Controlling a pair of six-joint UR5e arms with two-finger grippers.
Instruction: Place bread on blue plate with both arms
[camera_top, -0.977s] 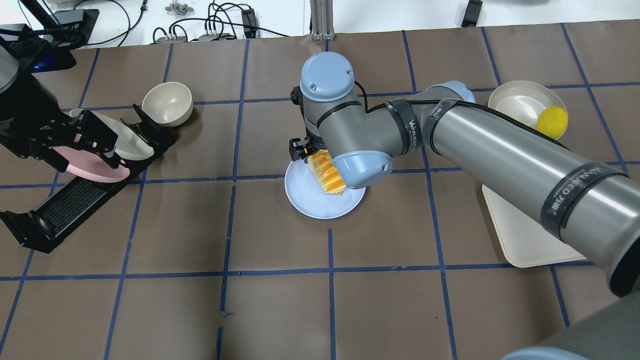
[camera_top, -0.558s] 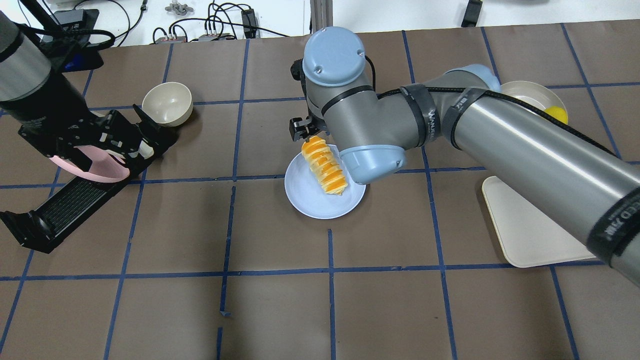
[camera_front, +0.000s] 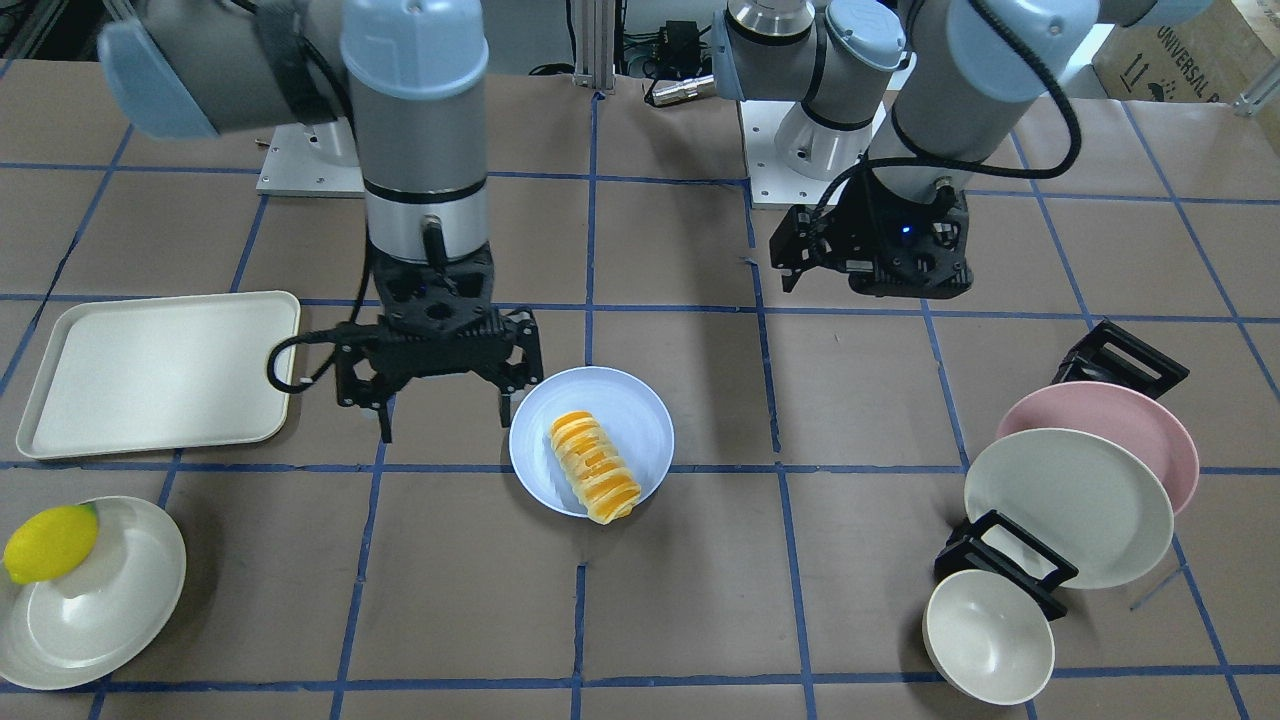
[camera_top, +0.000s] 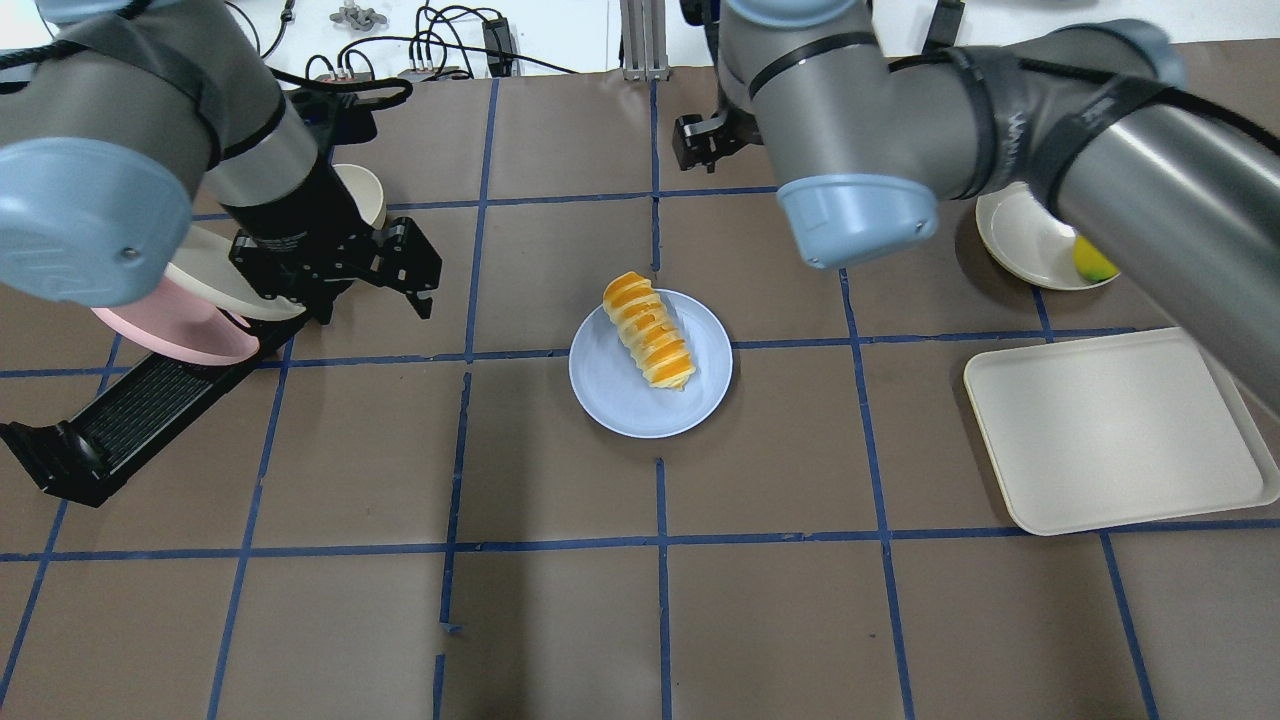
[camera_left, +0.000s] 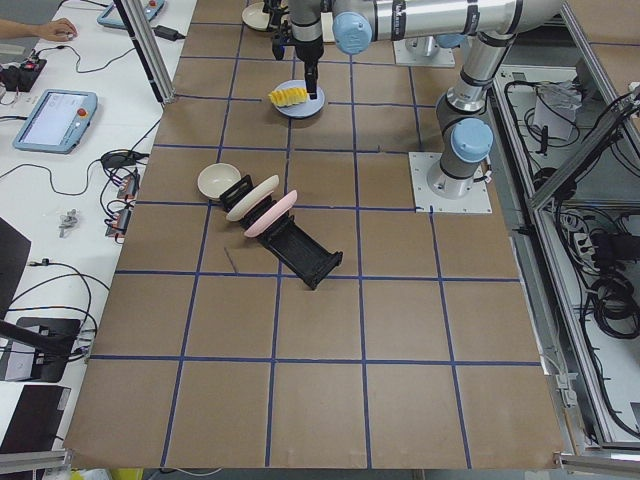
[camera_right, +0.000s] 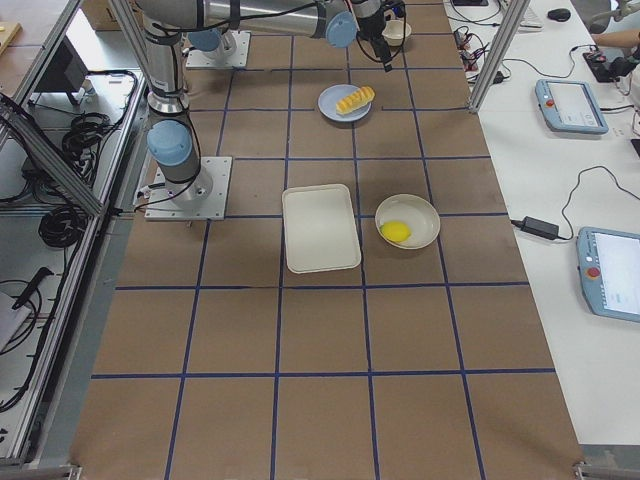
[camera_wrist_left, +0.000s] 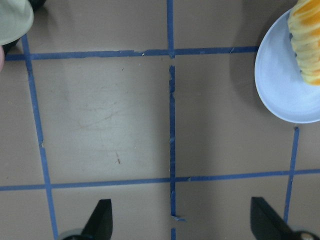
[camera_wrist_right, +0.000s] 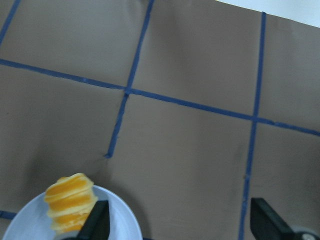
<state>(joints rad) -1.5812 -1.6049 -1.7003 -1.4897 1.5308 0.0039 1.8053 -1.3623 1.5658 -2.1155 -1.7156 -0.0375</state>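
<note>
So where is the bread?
In the overhead view the bread lies on the blue plate, in the middle, between the dish rack on the left and the tray on the right.

A: Wrist views?
B: Left wrist: the blue plate (camera_wrist_left: 280, 85) is cut by the right edge, the bread (camera_wrist_left: 309, 35) by the upper right corner. Right wrist: both are cut by the bottom edge, lower left.
A: Overhead?
B: The right arm (camera_top: 870, 100) covers most of the lemon (camera_top: 1094, 262) and nearly all of the right gripper (camera_top: 702, 140). The left arm (camera_top: 150, 110) hides part of the bowl (camera_top: 368, 195) and pink plate (camera_top: 175, 328).
A: Side views?
B: Jaws too small to read.
</note>
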